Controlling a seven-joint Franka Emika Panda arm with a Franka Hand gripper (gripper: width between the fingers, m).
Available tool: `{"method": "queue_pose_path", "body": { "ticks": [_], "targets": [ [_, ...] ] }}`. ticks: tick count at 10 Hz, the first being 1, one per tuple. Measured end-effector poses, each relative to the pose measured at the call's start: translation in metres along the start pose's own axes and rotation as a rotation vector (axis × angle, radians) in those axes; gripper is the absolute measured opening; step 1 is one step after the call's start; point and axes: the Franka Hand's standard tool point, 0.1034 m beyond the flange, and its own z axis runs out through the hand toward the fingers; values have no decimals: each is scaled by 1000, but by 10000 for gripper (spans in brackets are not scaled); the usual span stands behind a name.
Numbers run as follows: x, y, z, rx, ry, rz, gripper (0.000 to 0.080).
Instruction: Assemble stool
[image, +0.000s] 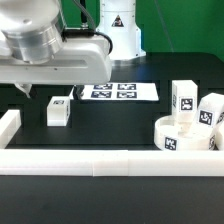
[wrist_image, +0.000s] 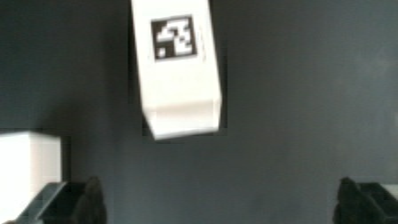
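Ahead of the fingers (wrist_image: 217, 200), on the dark counter (wrist_image: 302, 90), one white block leg (wrist_image: 182, 75) is lying flat with its black-and-white tag facing up. The fingers are standing wide apart and gripping nothing, their two dark tips showing at the edge of the wrist view, with bare counter between them (the leg is sitting beyond the gap, not inside it). In the exterior view the arm is hanging above that same leg (image: 59, 111). Well off to the exterior view's right, the round seat (image: 186, 134) is resting on the counter, with one more leg (image: 183, 98) standing upright in it and another leaning at a tilt. The marker board (image: 118, 91) is lying flat farther back, and a long white rail (image: 110, 162) is running along the near edge.
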Motion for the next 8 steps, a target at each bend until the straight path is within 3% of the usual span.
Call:
{"method": "queue_pose_path", "body": {
  "ticks": [5,6,7,8],
  "targets": [
    [-6,1,15,24,-280,-15,649],
    [-15,0,19,35,-367,-12,649],
    [-17,3,25,36,-450,-16,649],
    [-10,11,31,13,-477,-61,649]
  ]
}}
